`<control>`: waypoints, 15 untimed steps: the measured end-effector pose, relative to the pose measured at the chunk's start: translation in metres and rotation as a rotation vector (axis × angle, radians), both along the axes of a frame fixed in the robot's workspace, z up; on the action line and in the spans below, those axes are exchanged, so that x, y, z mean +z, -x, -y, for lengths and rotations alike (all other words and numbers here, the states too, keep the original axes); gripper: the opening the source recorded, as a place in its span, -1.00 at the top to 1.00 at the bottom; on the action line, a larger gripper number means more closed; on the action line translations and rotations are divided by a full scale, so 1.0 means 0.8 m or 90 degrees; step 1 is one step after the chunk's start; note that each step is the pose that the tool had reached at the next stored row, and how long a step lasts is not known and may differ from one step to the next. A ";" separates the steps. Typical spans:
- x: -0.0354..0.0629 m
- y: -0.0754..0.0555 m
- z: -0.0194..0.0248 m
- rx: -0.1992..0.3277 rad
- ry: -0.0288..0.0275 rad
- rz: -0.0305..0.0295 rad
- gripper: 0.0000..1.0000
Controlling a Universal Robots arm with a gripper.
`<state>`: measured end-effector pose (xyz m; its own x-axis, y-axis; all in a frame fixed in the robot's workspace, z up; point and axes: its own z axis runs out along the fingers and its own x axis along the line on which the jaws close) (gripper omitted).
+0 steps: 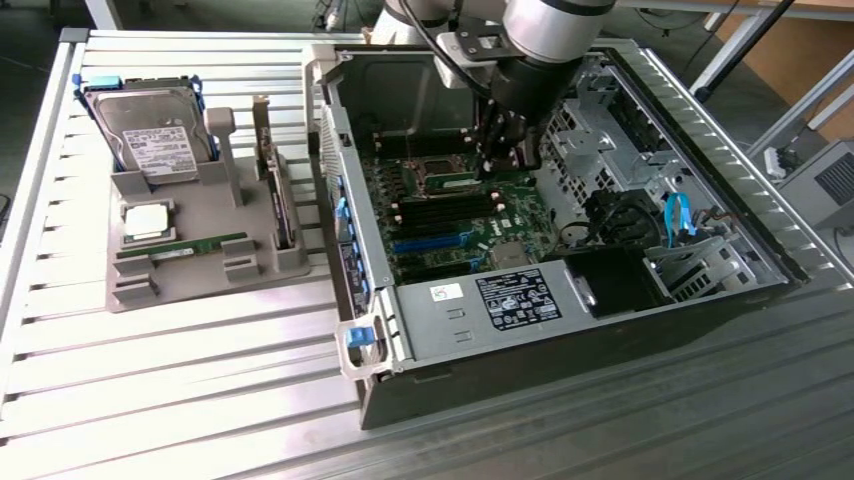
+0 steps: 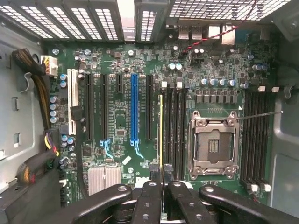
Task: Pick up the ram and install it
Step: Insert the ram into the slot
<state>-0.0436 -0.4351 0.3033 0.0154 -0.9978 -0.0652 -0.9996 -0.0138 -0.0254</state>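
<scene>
One arm reaching into the open case

One arm [image 1: 547, 30] is leaning steeply into the computer case [image 1: 767, 250]. Its hand [image 1: 491, 168] is pinching shut on the ram [image 2: 161, 130], holding it edge-on over the black memory slots [image 2: 174, 126] beside the processor socket [image 2: 212, 144]. The case is sitting on a slatted metal surface [image 1: 187, 400]. A second green stick [image 1: 180, 247] is lying on the grey holder [image 1: 200, 280], well apart from the hand.

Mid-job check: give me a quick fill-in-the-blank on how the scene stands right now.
1. The end effector is shut on the ram inside the open computer ____.
2. The processor socket is ____, holding no chip.
3. The hard drive stands in a tray on the exterior view's ____ side.
4. One long card slot is coloured ____.

Missing words: case; empty; left; blue.
</scene>
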 end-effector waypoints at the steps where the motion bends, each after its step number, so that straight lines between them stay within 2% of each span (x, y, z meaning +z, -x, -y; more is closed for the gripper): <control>1: -0.001 0.000 -0.0007 0.000 -0.0001 0.0001 0.79; 9: -0.010 0.000 -0.0025 0.005 0.0015 0.0000 0.79; 10: -0.012 0.000 -0.0036 0.006 0.0019 0.0000 0.79; 11: -0.019 0.000 -0.0093 0.007 0.0026 0.0000 0.79; 15: -0.026 0.000 -0.0100 0.007 0.0030 0.0000 0.79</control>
